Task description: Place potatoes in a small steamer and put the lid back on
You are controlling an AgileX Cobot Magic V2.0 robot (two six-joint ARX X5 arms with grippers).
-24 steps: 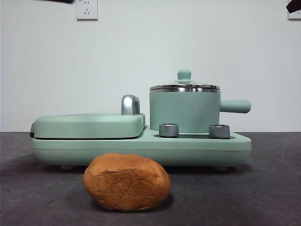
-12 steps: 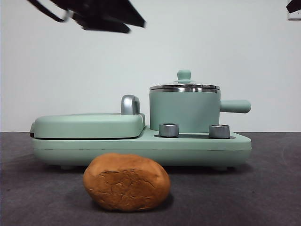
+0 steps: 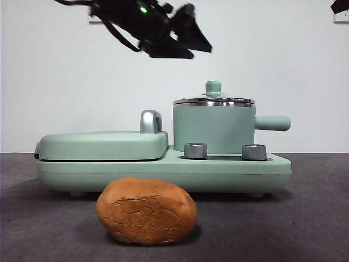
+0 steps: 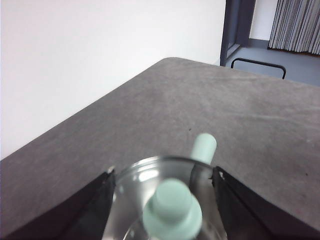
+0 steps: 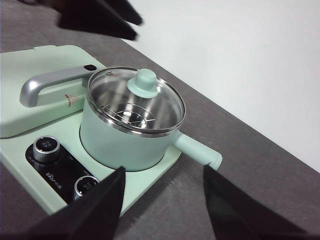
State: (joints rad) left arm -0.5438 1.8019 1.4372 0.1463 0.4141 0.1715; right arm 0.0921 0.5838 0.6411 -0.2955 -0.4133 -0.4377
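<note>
The potato (image 3: 146, 211), orange-brown with cracked skin, lies on the dark table in front of the cooker. The mint-green small steamer (image 3: 214, 128) stands on the cooker's right side with its glass lid (image 3: 214, 100) on. My left gripper (image 3: 199, 41) hangs high, above and to the left of the steamer. In the left wrist view my left gripper (image 4: 162, 175) is open over the lid (image 4: 135, 185), touching nothing. My right gripper (image 5: 164, 170) is open, well back from the steamer (image 5: 117, 142). In the front view it shows only as a black tip (image 3: 341, 5).
The steamer sits on a mint-green cooker base (image 3: 163, 172) with two steel dials (image 3: 196, 150). A flat griddle cover (image 3: 103, 144) with a chrome handle (image 3: 151, 121) fills its left half. The steamer's stubby handle (image 3: 272, 123) sticks out to the right.
My left arm has come in from the top left and moved right and down toward the steamer. The potato, steamer and lid have not moved.
</note>
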